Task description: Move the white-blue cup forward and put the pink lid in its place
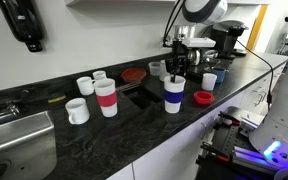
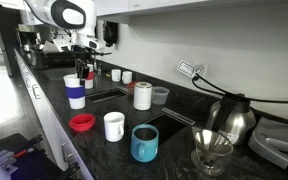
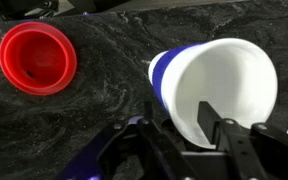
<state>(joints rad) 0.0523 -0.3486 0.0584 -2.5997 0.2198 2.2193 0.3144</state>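
Opening at the white-blue cup [image 3: 224, 80] near the front edge of the table [image 1: 144, 122], keep your gripper [image 3: 184, 122], now apart astride its rim, centred on the wall; avoid nudging the pink lid [image 3: 37, 58] beside it.

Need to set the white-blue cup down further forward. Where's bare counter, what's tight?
Bare: counter between the pink lid and the white-blue cup; also the front strip between the red-banded cup and the white-blue cup. Tight: behind the white-blue cup near the gripper and coffee machine, and the white cups by the wall.
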